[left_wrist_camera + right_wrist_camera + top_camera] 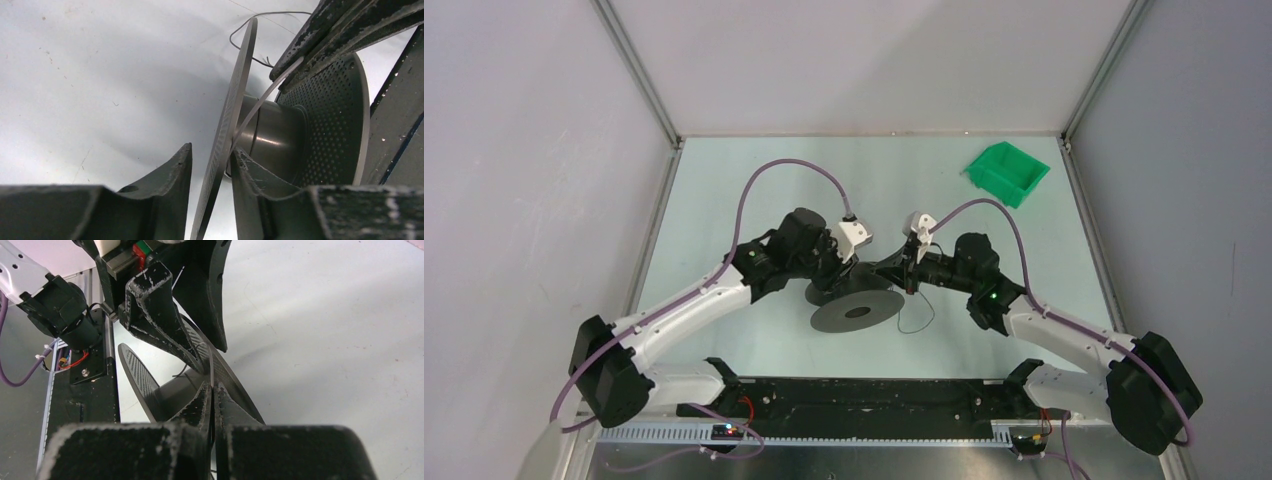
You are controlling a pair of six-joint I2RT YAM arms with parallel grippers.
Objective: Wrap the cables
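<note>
Right claw (212, 390) pinches the cable by a disc of the dark grey round spool (856, 308), left claw (211, 150) part-open astride it, apparently steadying for winding; thin dark wiry cable (904, 330) trails on worktop (714, 190) at four o'clock.

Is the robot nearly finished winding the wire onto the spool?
Not nearly. Done: little; the spool shows an almost bare hub. In hand: the left gripper straddles one disc; the right gripper is pinched shut beside it. Left: the cable, loose curls on the table, needs winding.

White arm links (686, 303), black joints (796, 240), purple wiring (769, 168), green LEDs (992, 296), scuffed end effector fingers (167, 187).
</note>
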